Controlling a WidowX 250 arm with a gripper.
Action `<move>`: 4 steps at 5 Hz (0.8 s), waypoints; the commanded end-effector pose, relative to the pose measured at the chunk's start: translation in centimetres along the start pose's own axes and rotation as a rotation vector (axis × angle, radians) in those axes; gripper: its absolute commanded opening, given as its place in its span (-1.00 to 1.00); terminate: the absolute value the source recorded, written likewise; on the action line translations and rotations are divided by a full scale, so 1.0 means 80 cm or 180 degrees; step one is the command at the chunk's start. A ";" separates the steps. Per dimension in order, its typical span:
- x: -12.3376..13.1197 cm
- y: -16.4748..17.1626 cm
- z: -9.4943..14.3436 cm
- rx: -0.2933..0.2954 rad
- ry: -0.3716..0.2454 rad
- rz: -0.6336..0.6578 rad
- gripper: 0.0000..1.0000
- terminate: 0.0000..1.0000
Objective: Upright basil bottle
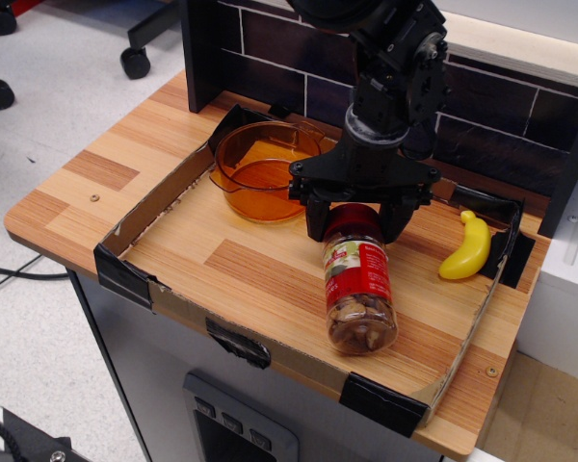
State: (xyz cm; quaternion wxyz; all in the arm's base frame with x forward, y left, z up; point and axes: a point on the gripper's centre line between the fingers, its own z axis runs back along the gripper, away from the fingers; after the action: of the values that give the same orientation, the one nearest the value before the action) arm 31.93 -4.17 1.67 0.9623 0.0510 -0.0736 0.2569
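Basil bottle [358,284] lying on its side in the cardboard tray [135,265], red lid toward the far wall. Gripper [356,219] straddles the lid end, fingers spread either side, placed to grasp and tip it upright.

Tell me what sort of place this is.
Probably a robot lab staged as a kitchen counter: a wooden table with a taped cardboard tray, a mock tile backsplash, office-chair casters, and kitchen props, including the basil bottle, a banana and an orange bowl.
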 end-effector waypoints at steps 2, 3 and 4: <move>0.011 -0.003 0.070 -0.0263 -0.0370 -0.0212 -1.00 -1.00; 0.017 0.002 0.106 -0.0408 -0.0440 -0.0332 -1.00 -1.00; 0.020 0.008 0.128 -0.0521 -0.0463 -0.0361 -1.00 -1.00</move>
State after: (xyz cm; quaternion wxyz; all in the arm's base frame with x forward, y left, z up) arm 31.15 -4.20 9.79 0.9742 0.0059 -0.1201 0.1911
